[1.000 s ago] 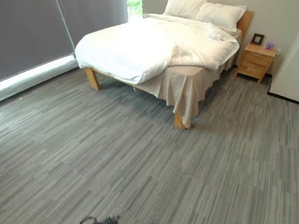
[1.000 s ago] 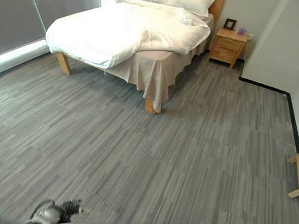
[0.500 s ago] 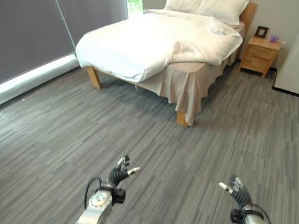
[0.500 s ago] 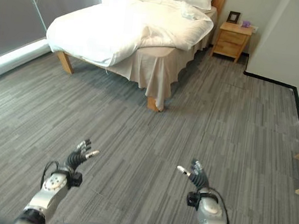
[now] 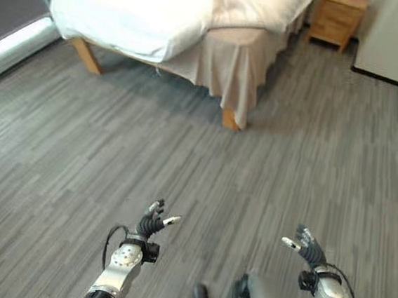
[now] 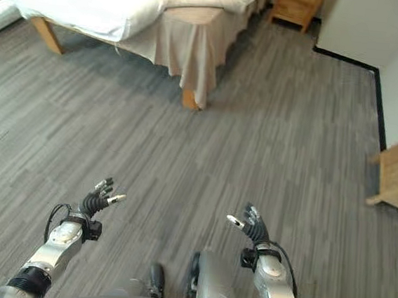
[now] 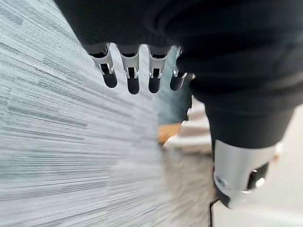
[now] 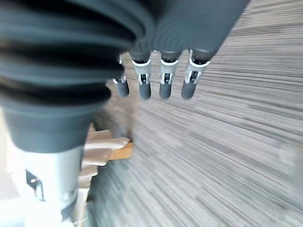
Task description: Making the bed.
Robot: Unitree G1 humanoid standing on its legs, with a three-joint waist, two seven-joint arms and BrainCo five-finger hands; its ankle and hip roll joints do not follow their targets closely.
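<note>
the whole view has tipped down since half a second ago, so the camera has moved: the pillows and headboard have slid out at the far edge, and the bed point(image 5: 162, 19) now sits far and left. both hands hang over the grey floor point(image 5: 267, 170) much as before. the left hand point(image 5: 151, 222) is near left, fingers relaxed and spread, holding nothing. the right hand point(image 5: 307, 247) is near right, fingers likewise loose and empty. the white duvet point(image 5: 128, 8) lies rumpled, a beige skirt point(image 5: 231, 67) hanging at the bed's corner. a wooden nightstand point(image 5: 336, 18) stands far right.

Bed point(image 5: 221, 105) (rumpled white duvet point(image 5: 127, 12) on top)
</note>
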